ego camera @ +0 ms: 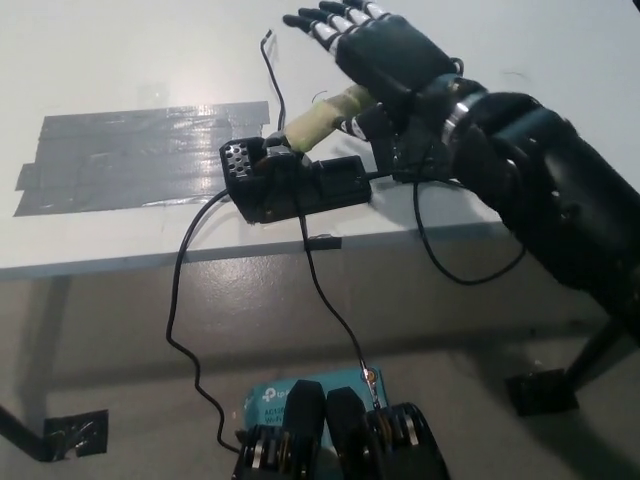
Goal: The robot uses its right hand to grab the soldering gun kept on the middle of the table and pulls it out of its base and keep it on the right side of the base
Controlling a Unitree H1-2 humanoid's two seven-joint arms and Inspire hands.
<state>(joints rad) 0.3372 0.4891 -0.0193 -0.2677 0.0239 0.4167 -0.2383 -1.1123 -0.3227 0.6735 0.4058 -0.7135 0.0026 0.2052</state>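
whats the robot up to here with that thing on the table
The robot's black right hand hovers open, fingers spread, above the handle of the soldering gun. The gun sits tilted in its black base near the table's front edge, not yet grasped. Cords trail off the edge, and grey tape lies left of the base. The left hand is out of view.

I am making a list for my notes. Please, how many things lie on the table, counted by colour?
Black: 2, the base and the taped patch under the right robot hand, mostly hidden.
Grey: 1, the tape strip.
Yellow-green: 1, the soldering gun standing tilted in the base.
Total: 4, without the cables. The robot hand is open above the gun.
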